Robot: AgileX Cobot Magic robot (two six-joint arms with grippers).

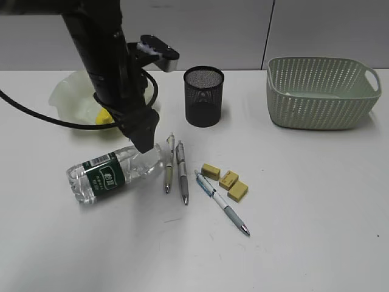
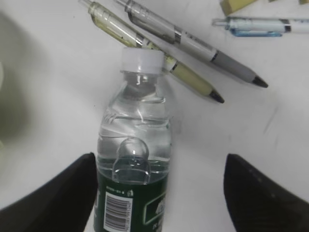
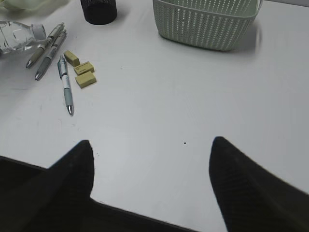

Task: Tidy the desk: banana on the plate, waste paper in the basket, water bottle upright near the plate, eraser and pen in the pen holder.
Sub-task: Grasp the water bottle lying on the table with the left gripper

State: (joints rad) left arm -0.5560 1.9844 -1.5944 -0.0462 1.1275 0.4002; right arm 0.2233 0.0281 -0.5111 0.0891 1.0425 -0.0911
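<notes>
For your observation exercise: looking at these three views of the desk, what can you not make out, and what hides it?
- Plate and banana: exterior view, mostly behind the left arm.
- Basket contents: exterior view, its wall blocks the inside; the right wrist view cuts off its top.
- Pen holder contents: dark mesh, unreadable.
- Bottle bottom: left wrist view, cut off by the frame's lower edge.

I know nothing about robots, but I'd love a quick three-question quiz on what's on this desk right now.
1. True or false: the water bottle stands upright.
2. How many pens lie on the desk? A) two B) three C) four
3. Fill in: the yellow erasers lie between the pens and the pale green ____.

Key
1. False. It lies on its side, its cap beside the pens, with the left gripper open above it.
2. B, three.
3. Basket. The black pen holder stands farther back and nothing shows above its rim.
</notes>
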